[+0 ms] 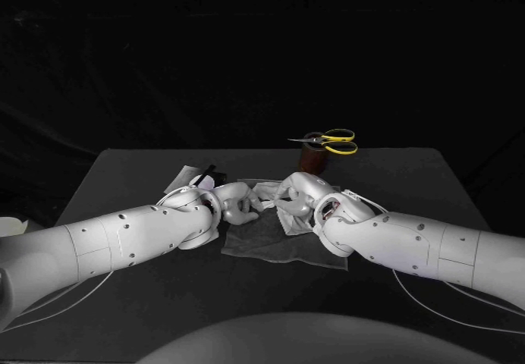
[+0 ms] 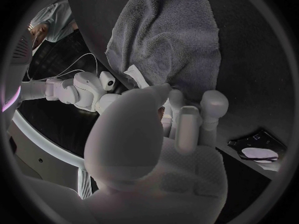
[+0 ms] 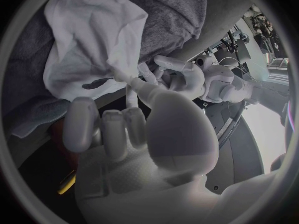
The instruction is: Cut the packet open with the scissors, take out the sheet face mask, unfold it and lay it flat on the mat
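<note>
Black table (image 1: pixel 421 182) — grey mat (image 1: pixel 268 249), brown holder (image 1: pixel 314 160), seemingly a dark packet (image 1: pixel 183 177)

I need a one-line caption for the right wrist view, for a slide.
Right hand pinches the white sheet mask over the grey mat.

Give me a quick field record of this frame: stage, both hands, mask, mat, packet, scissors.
stage: mask out of the packet, crumpled, not yet flat on the mat
sheet mask: white, bunched, held by the right hand over the mat
left hand: beside the mask
right hand: pinches the mask between thumb and finger
mat: grey cloth, rumpled, under both hands
packet: on the table beyond the left hand
scissors: yellow handles to the right, lying across the top of a brown cup at the back, untouched
</note>
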Action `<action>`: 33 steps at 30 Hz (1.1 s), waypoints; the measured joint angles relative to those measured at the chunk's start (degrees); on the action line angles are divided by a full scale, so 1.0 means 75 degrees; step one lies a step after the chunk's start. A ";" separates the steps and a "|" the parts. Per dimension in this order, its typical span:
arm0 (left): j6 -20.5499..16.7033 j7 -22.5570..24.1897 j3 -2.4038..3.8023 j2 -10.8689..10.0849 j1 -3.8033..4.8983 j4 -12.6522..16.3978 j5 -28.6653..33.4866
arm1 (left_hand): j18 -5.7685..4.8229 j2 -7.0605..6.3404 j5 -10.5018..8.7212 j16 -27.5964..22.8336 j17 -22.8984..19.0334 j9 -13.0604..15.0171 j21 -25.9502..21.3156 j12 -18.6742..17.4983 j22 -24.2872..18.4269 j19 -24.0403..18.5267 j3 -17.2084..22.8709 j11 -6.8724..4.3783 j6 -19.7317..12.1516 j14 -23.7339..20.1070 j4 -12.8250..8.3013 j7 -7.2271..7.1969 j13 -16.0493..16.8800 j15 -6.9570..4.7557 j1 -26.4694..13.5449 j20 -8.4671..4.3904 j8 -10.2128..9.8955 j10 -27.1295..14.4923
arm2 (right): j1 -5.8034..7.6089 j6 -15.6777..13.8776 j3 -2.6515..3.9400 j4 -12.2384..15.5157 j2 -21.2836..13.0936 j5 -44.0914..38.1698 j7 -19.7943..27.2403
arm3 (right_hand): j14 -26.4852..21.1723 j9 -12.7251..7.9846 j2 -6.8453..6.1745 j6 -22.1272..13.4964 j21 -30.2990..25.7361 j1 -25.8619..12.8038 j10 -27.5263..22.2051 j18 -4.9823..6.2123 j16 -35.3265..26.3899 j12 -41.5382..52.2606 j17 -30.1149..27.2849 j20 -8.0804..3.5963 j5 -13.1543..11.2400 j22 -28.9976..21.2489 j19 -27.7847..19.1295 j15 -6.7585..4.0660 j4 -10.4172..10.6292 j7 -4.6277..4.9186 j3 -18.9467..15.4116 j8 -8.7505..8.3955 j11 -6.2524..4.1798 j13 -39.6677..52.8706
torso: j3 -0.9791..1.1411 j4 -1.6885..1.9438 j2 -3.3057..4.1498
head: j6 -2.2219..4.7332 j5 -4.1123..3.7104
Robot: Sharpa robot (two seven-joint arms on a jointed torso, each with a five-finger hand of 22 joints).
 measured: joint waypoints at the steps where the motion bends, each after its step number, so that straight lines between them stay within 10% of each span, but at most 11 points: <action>1: 0.0003 0.0000 0.0000 0.0000 0.0000 0.0000 0.0000 | 0.0000 0.0000 0.0000 0.0000 -0.0001 0.0000 0.0000 0.0000 -0.0001 0.0000 0.0000 0.0000 0.0000 0.0000 0.0000 -0.0001 0.0000 0.0000 0.0000 0.0000 0.0000 0.0000 | 0.0004 0.0012 0.0000 -0.0005 0.0000 0.0027 0.0000 | 0.0000 0.0039 0.0000 -0.0001 0.0000 0.0000 0.0000 0.0000 -0.0004 0.0000 0.0001 0.0000 0.0000 0.0001 0.0000 0.0000 0.0012 0.0000 -0.0012 0.0000 0.0000 0.0000 | 0.0000 0.0000 0.0000 | 0.0000 -0.0001; 33: 0.0056 -0.0010 0.0004 -0.0022 0.0008 -0.0003 0.0003 | 0.0000 0.0000 0.0000 -0.0025 0.0000 -0.0005 -0.0001 0.0000 -0.0005 -0.0001 0.0021 0.0000 0.0018 -0.0001 -0.0021 -0.0011 0.0004 -0.0001 0.0000 0.0000 0.0000 0.0000 | 0.0286 0.0219 0.0036 0.0217 -0.0191 0.0886 -0.0001 | 0.0000 0.0137 0.0183 -0.0127 0.0000 0.0186 -0.0014 -0.0001 0.0005 -0.0001 -0.0003 0.0000 0.0005 -0.0001 0.0000 0.0000 -0.0158 0.0017 0.0376 0.0091 0.0014 -0.0002 | 0.0003 0.0000 0.0001 | 0.0000 0.0005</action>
